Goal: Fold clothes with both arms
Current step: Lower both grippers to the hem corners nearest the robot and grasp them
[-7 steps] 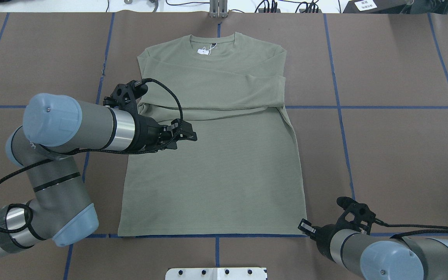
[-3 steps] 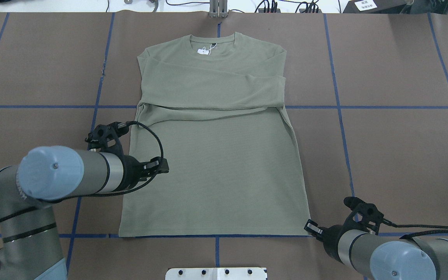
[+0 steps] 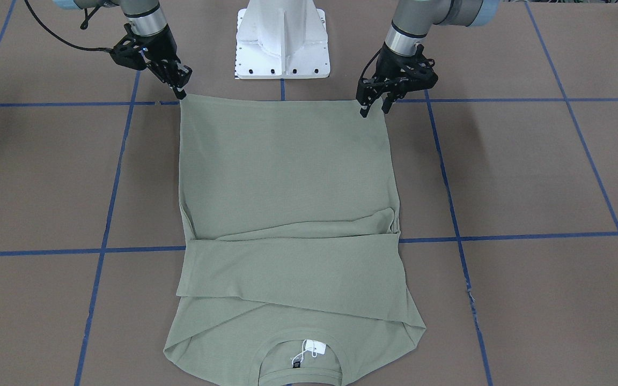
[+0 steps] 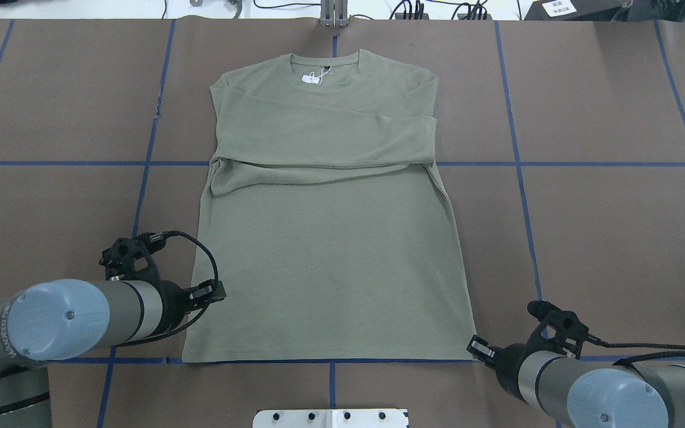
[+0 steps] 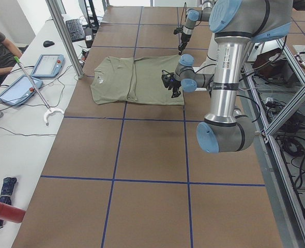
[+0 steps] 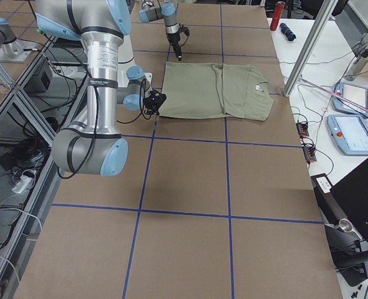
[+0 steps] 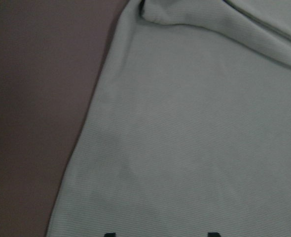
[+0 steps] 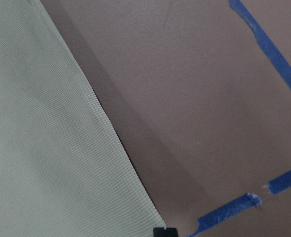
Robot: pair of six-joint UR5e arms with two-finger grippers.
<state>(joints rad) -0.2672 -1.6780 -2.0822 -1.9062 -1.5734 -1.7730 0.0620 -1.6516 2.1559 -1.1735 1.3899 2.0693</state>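
So, the left gripper (image 3: 374,111) hangs w/ its fingers spread apart and nothing in them, at the shirt's (image 4: 330,267) bottom corner on its own side. Its wrist view shows both fingertips wide over the green knit, just in from the side edge. The right gripper (image 3: 181,92) sits at the other bottom corner, tip touching or nearly touching the hem. It's clenched, though only a sliver of black shows in its wrist view. The shirt lies flat mid table (image 4: 604,238), collar away from the robot, both sleeves (image 4: 324,139) folded across the chest, white tag (image 4: 311,78) at the neck. Risks, as I judge them: the two grippers aren't matched, so if one bites at the very corner & the other further in, the hem lifts skew & the fold comes out crooked. A pinch that takes only the top layer would leave the back layer behind, prob. bunching. A thin bite at the right corner could slip out mid-lift. The sleeves lie loose, esp. the lower one w/ a rumple at its end, so a quick pull could drag them off line. Containers: none shows near the shirt; it rests straight on the brown table cover, between blue tape lines (image 4: 521,163).
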